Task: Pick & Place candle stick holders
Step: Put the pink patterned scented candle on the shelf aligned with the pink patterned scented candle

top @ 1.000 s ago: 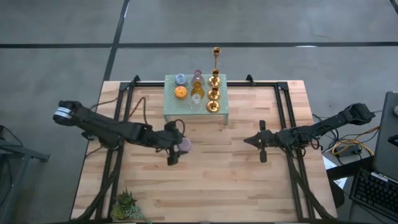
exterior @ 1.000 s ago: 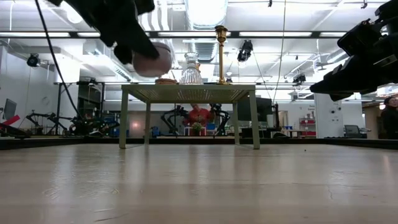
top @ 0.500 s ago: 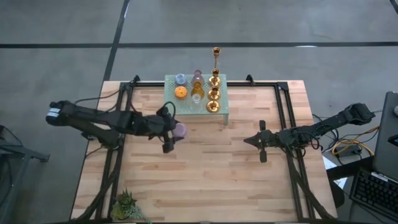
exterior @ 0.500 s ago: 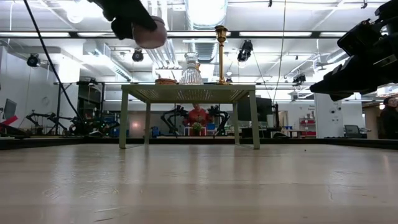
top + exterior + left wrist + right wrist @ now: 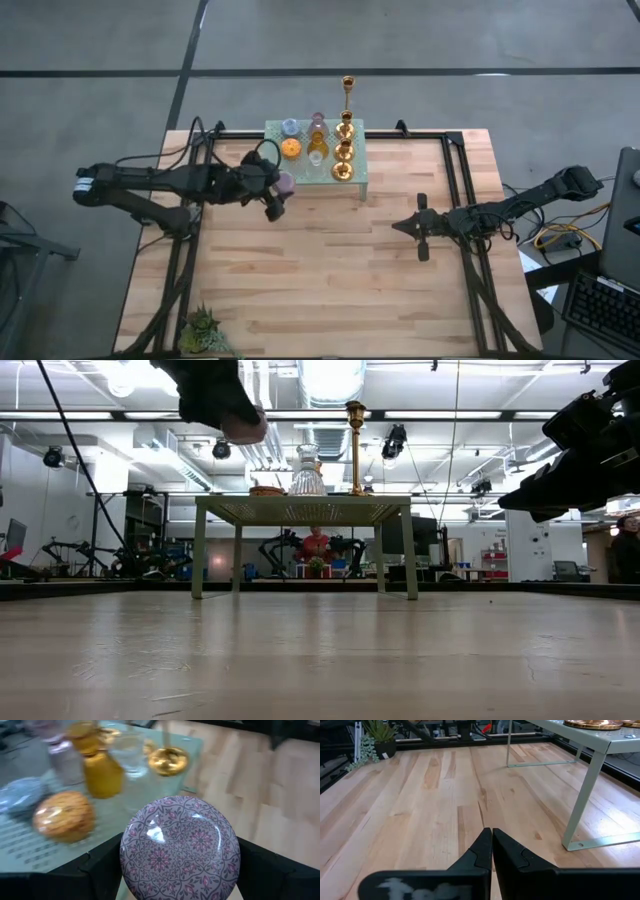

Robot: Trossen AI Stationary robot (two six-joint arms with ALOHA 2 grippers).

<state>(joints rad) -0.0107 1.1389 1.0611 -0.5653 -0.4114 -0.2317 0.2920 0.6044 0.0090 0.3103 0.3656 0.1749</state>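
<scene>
My left claw (image 5: 279,193) clamps the round purple patterned glass holder (image 5: 180,847) at the mint-green perforated stand's (image 5: 352,184) eight o'clock corner; my right claw (image 5: 491,851) is pressed together.

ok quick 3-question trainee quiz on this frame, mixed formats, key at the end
1. True or false: the left gripper grips a purple patterned holder.
2. The right gripper is: A) open above the stand, B) shut, apart from the stand, C) shut on a gold candlestick.
3. Fill in: the orange holder sits on the mint-green ____.

Key: 1 true; 2 B; 3 stand.
</scene>
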